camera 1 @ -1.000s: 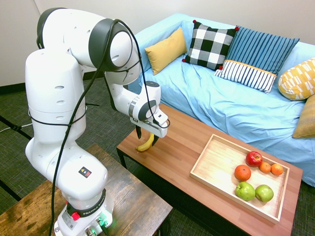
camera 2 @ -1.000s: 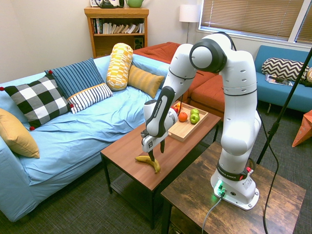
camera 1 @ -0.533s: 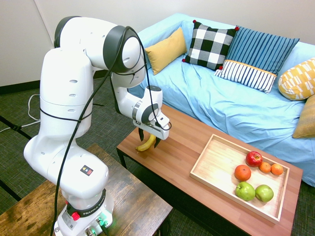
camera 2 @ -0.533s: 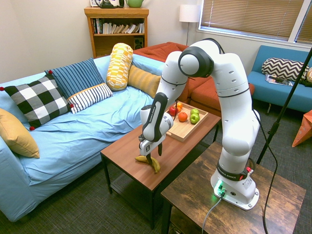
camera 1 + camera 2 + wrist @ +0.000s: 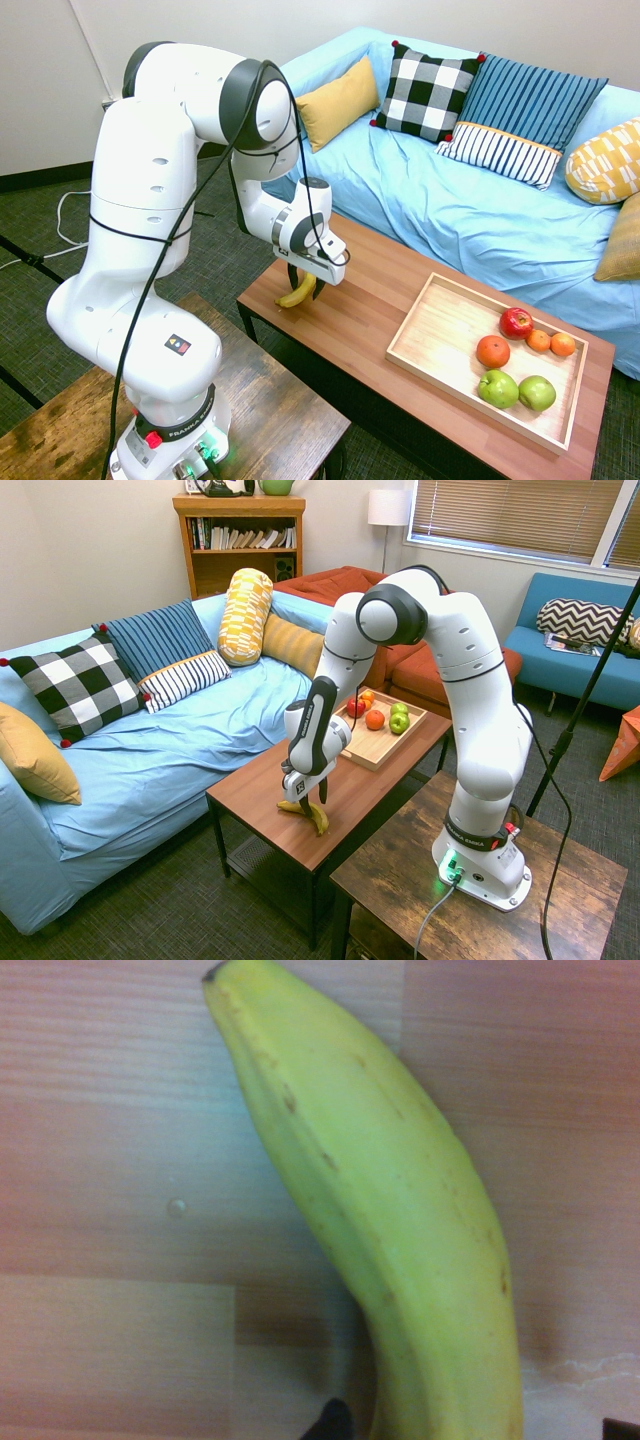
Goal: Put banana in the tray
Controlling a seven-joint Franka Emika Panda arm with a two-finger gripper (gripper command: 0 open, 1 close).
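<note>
Hovering low at the near end of the table point(image 5: 370, 320), your gripper point(image 5: 305, 288) pointed straight down with its two dark fingers spread apart, one on either side of the banana point(image 5: 297, 294). The banana lay flat on that table end, under the fingers; whether the fingers touched it, you couldn't tell from either outside view. Up close, the wrist camera was filled by the banana point(image 5: 390, 1230), yellow-green with a dark tip, resting on the wood grain. Well away along the same table sat the tray point(image 5: 440, 335), its end nearer the banana bare wood. At its far end were a red apple point(image 5: 516, 322), three oranges point(image 5: 493, 351) and two green apples point(image 5: 498, 388).
</note>
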